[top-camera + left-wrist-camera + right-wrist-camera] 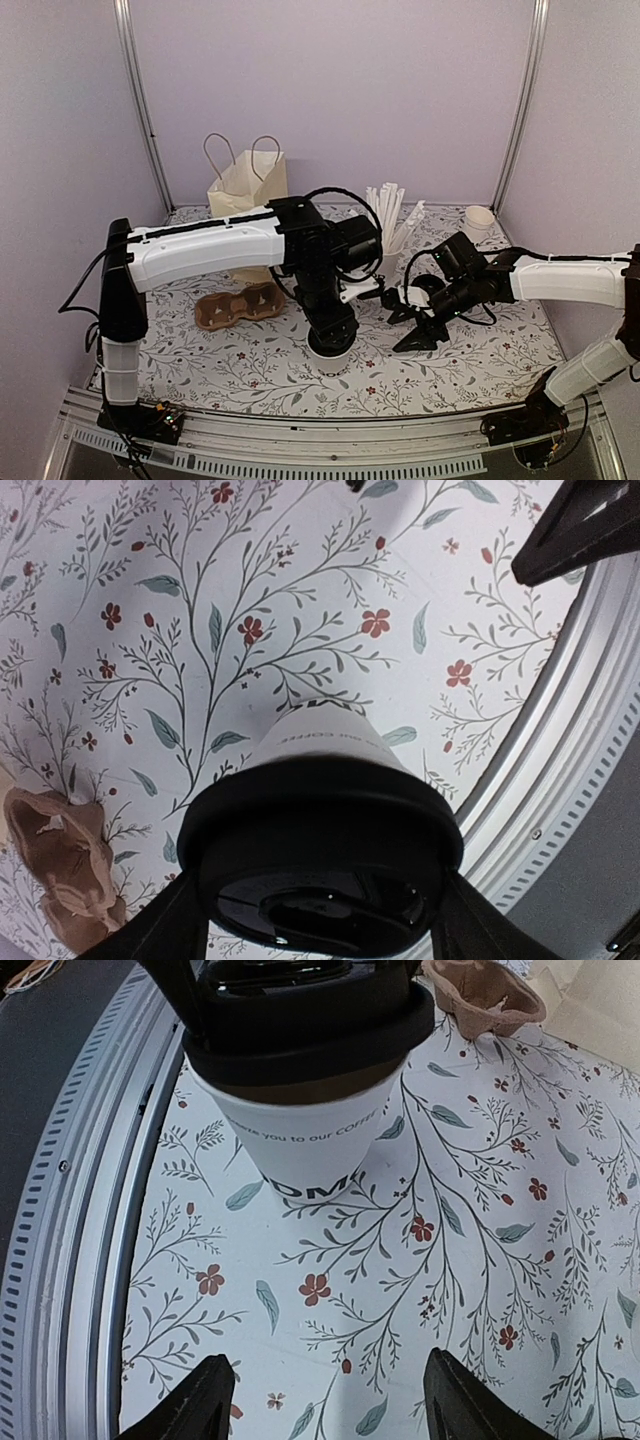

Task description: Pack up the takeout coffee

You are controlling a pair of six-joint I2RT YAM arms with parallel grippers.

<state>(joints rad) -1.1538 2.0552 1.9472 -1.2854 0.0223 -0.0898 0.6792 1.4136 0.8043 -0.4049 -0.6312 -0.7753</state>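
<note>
Closest to the left wrist camera is the black lid (320, 810) of the takeout coffee cup (300, 1125). The left gripper (322, 885) points down from above. Its two fingers (165, 925) press on the lid, one on each side, so it is held just over the cup's open top. The cup is up straight on the flowery tablecloth (480, 1210), near the front edge of the table. It is sitting on the cloth.

The right gripper (328, 1385) holds nothing. Its fingers are wide apart. The cup is in front of them, near but not touching.

I think the job now is to put the lid on the cup and press it shut. Later the cup goes to where it gets packed. That may be the cardboard cup carrier (238, 305), which lies to the left of the cup. Or it may be the paper bag (245, 185) standing farther back.

To do it well, the arm should go straight down, slowly, and hold the lid level so it fits the cup's rim. The hold is on the lid only, so the cup does not hang from it. A soft, steady press down is safest. The right gripper should not bump the cup, but it could steady the cup's side if it wobbles.
</note>
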